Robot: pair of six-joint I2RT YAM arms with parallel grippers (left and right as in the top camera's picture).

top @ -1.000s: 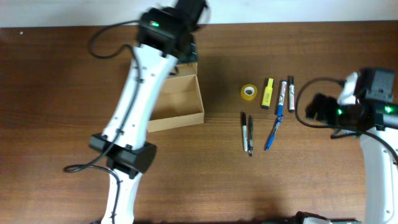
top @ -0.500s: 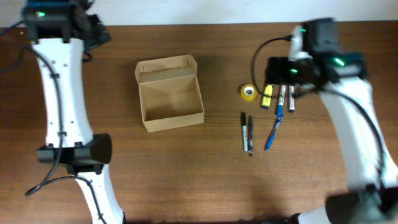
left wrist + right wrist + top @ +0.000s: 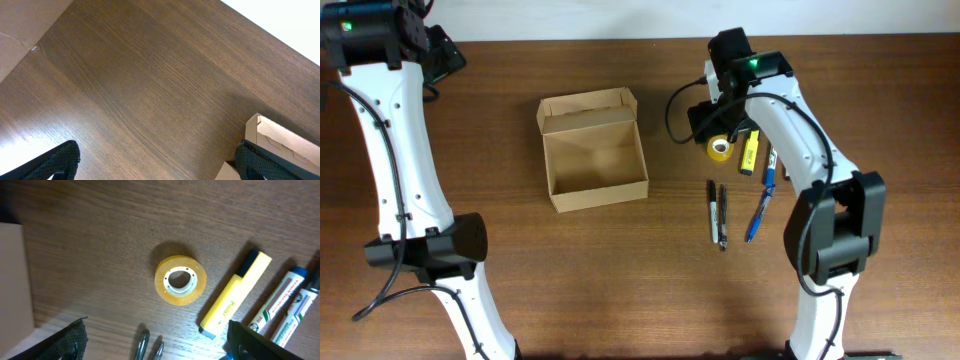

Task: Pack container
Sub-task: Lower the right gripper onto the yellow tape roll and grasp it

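One box (image 3: 595,160) is ours to pack. It sits open on the table (image 3: 620,290) with its flap (image 3: 588,104) standing up along the far side, and we see nothing inside. We judge it light and thin-walled. The folds should be stiff enough, but it is likely to slide on the wood, or to buckle if pinched hard. We would hold it over a side wall near a corner, not by the flap, which would only hinge away.

Everything else lies right of the box. Farthest off are two markers (image 3: 281,302), partly under the right arm in the overhead view. Next toward the box is a yellow highlighter (image 3: 750,152). A blue pen (image 3: 758,215) and two black pens (image 3: 717,212) lie nearer our side. A tape roll (image 3: 720,148) lies flat, nearest the box in the far row.

The right gripper (image 3: 157,326) hangs over the tape with its jaws wide apart, holding nothing. The left gripper (image 3: 157,152) is well left of the box at the table's far edge, also spread and empty.

Only bare wood lies between these things and the box, so we judge its right wall the one obstacle to clear.
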